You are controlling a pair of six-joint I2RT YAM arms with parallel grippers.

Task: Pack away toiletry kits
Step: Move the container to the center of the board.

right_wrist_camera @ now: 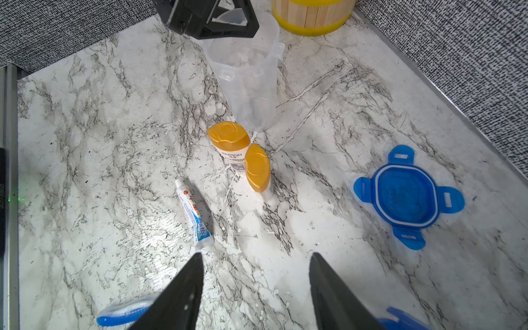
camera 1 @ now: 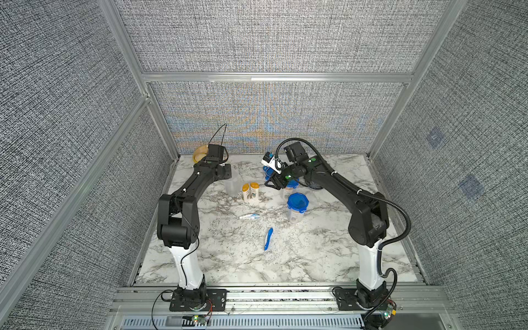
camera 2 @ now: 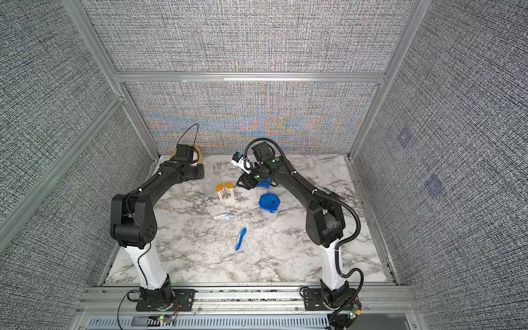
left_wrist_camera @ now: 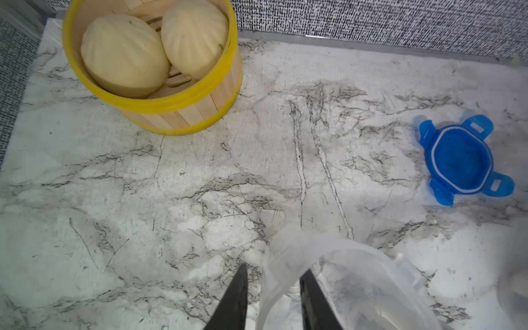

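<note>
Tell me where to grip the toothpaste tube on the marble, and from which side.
Take the toothpaste tube at mid-body, coming straight down, jaws across its narrow width. It lies flat with bare table along both long edges; the cap end is small and the crimped end thin, so the fuller middle likely holds best.
</note>
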